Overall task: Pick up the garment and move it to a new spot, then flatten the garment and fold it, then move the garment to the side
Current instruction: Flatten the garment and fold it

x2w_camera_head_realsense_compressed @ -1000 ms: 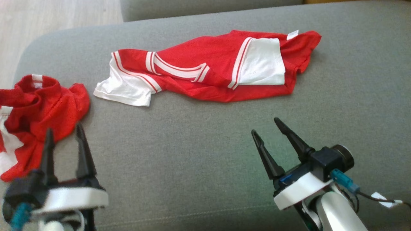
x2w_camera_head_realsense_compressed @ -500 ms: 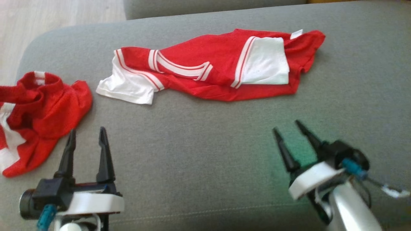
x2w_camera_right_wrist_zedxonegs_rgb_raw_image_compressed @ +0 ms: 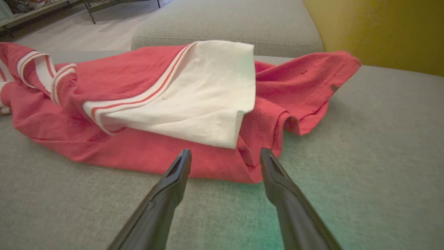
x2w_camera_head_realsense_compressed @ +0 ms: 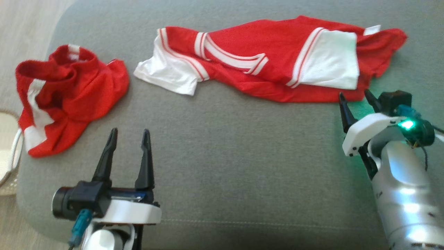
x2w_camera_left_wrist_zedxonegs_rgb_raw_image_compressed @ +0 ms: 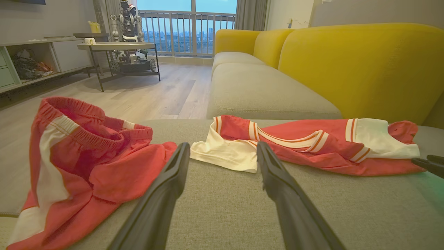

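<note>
The garment, a red shirt (x2w_camera_head_realsense_compressed: 270,62) with white sleeves and striped trim, lies crumpled lengthwise across the back of the grey sofa seat (x2w_camera_head_realsense_compressed: 242,156). My right gripper (x2w_camera_head_realsense_compressed: 354,92) is open, its tips just short of the shirt's near red hem below the right white sleeve. The right wrist view shows the same gripper (x2w_camera_right_wrist_zedxonegs_rgb_raw_image_compressed: 225,152) with the hem of the shirt (x2w_camera_right_wrist_zedxonegs_rgb_raw_image_compressed: 138,76) just ahead of its fingertips. My left gripper (x2w_camera_head_realsense_compressed: 129,131) stands open over bare cushion, well short of the shirt's left sleeve. In the left wrist view that gripper (x2w_camera_left_wrist_zedxonegs_rgb_raw_image_compressed: 222,146) points at the shirt (x2w_camera_left_wrist_zedxonegs_rgb_raw_image_compressed: 312,152).
Red shorts (x2w_camera_head_realsense_compressed: 69,93) with white side stripes lie bunched at the seat's left end, left of my left gripper. A pale basket rim (x2w_camera_head_realsense_compressed: 7,156) shows at the left edge, over the floor. A yellow backrest (x2w_camera_left_wrist_zedxonegs_rgb_raw_image_compressed: 347,62) rises behind the seat, and another grey seat (x2w_camera_left_wrist_zedxonegs_rgb_raw_image_compressed: 260,90) lies beyond.
The camera has shifted, so the whole picture sits higher and to the right. My right gripper has advanced to the shirt's near hem. My left gripper has barely moved.
</note>
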